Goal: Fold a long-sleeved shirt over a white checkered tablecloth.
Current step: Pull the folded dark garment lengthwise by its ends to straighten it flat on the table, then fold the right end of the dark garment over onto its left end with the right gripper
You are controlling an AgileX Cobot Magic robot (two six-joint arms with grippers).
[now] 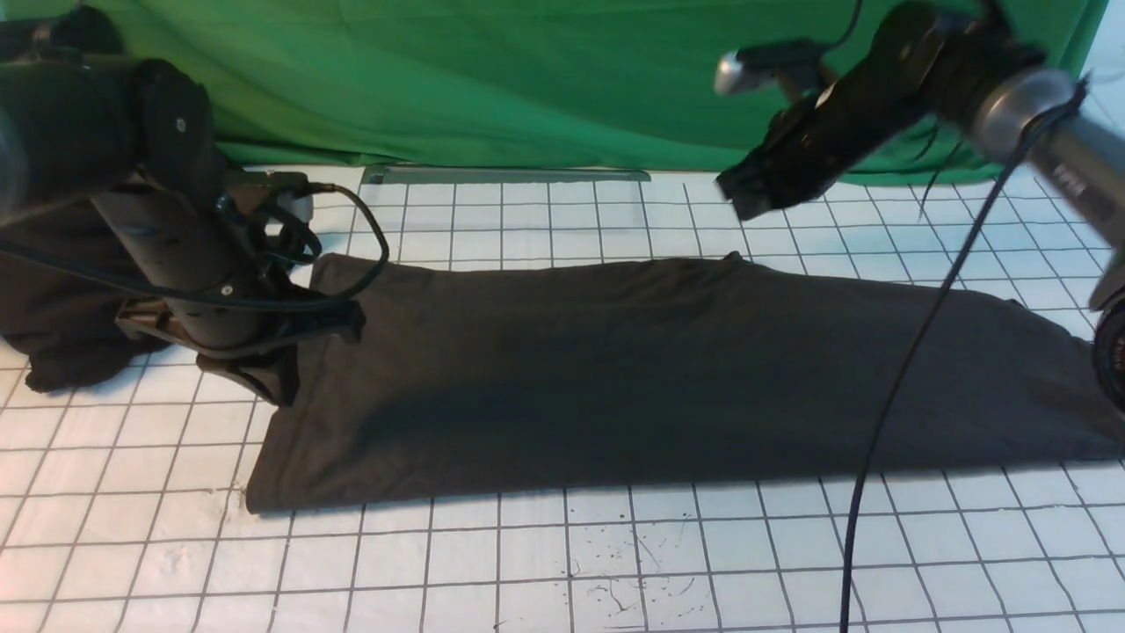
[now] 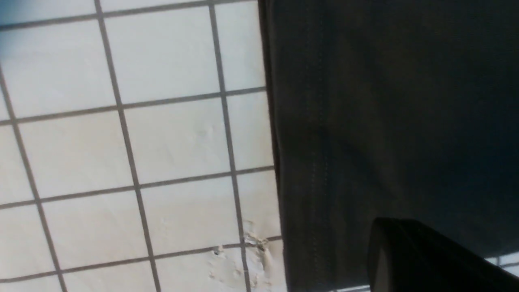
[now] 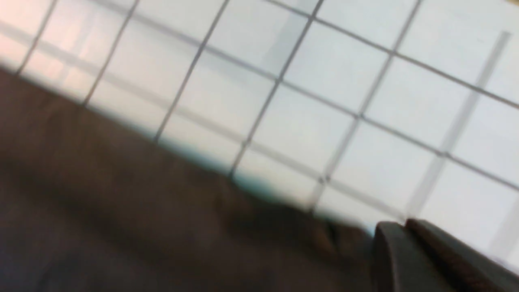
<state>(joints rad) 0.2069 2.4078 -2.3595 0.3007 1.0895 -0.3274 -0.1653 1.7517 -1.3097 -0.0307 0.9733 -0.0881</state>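
Note:
The long-sleeved shirt [image 1: 668,369] lies as a long dark band across the white checkered tablecloth [image 1: 527,563], folded flat, with no print showing. My left gripper [image 1: 268,387] hangs low at the shirt's left edge. In the left wrist view its fingertips [image 2: 381,243] are pressed together over the dark cloth [image 2: 385,113], and nothing shows between them. My right gripper [image 1: 738,193] is raised above the shirt's far edge and blurred. Its fingers [image 3: 389,239] are shut and empty, over the shirt's border [image 3: 142,211].
A shapeless black heap of cloth [image 1: 53,290] sits at the far left behind the left arm. A green cloth [image 1: 527,79] hangs along the back. A black cable [image 1: 896,396] droops from the right arm across the shirt's right part.

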